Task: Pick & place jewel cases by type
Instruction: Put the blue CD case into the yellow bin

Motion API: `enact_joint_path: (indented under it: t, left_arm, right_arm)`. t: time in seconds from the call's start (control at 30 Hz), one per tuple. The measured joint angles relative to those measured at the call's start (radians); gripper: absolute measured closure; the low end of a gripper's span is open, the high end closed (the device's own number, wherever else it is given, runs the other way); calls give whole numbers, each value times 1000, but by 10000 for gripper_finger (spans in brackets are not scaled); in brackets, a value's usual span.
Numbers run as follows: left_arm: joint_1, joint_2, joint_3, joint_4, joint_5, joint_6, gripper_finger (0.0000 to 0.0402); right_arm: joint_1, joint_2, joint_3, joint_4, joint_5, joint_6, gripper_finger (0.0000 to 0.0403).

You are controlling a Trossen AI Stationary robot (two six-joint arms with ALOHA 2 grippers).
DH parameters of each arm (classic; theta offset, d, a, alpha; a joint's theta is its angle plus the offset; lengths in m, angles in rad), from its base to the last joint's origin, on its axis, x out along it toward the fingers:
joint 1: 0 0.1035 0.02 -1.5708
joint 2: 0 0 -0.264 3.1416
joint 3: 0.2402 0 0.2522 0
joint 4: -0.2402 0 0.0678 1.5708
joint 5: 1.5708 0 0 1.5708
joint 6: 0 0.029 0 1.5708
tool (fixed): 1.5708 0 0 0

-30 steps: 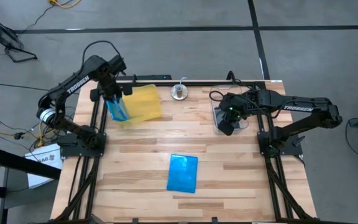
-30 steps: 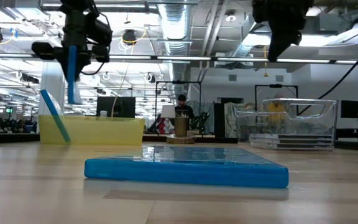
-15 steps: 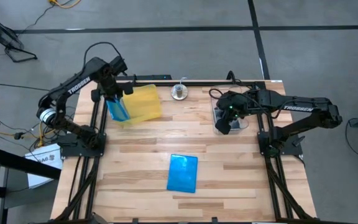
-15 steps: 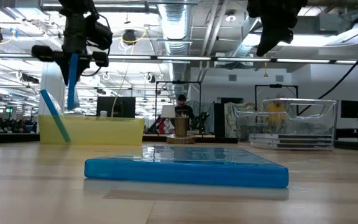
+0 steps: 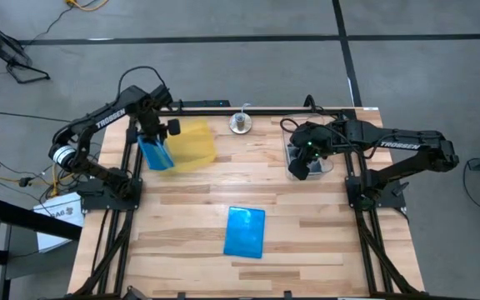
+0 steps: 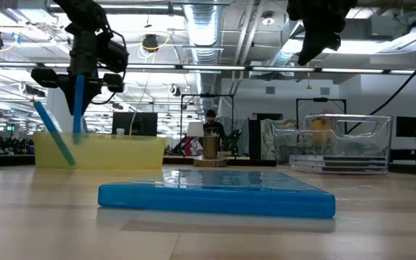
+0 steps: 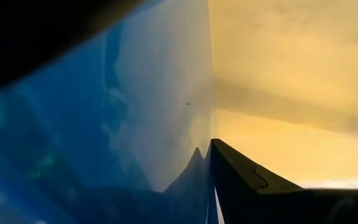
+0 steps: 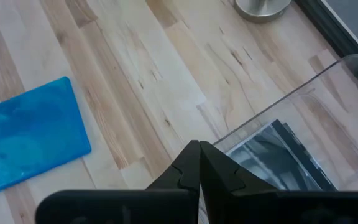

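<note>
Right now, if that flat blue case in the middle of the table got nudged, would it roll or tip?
Probably neither: the blue case lies flat on the table, so it would likely slide. Its glossy plastic looks slippery. It looks thin and stiff, likely light, and might crack if squeezed hard.

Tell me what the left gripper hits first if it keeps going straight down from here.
Most likely the yellow tray. The left gripper holds a blue jewel case upright over it, beside another blue case leaning inside; exact depth is unclear.
</note>
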Motion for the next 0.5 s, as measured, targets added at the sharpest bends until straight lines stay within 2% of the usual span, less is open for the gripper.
enact_joint_path:
  t: [0.2, 0.5]
  left_arm:
    - [0, 0, 0, 19, 23, 8, 319]
    - [0, 0, 0, -26, 22, 32, 248]
  right_arm:
    - [0, 0, 0, 5, -1, 17, 403]
    - [0, 0, 0, 5, -1, 19, 403]
